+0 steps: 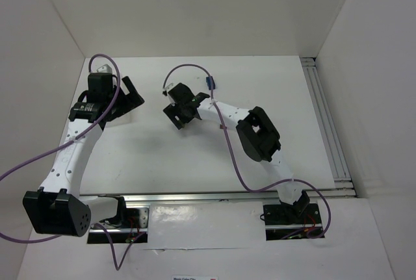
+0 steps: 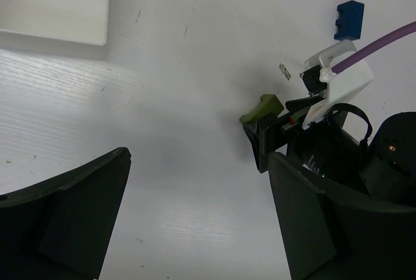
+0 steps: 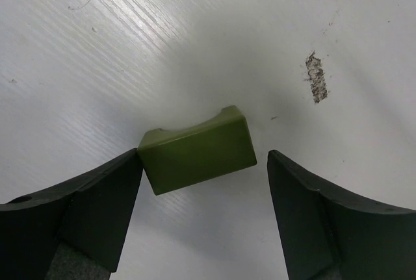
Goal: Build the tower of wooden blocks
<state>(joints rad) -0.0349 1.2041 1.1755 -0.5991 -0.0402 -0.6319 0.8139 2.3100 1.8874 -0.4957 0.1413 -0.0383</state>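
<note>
An olive green block with a curved notch lies on the white table between the fingers of my right gripper. The gripper is open; its left finger touches the block's corner and the right finger stands apart. The left wrist view shows the same block in front of the right gripper, with a blue block behind it. From above, the blue block lies by the right wrist. My left gripper is open and empty over bare table. A reddish-brown block is partly in view beside my right forearm.
A white rectangular tray lies at the far left beyond the left gripper. An aluminium rail runs along the table's right side. White walls enclose the table. A scuff mark is on the surface.
</note>
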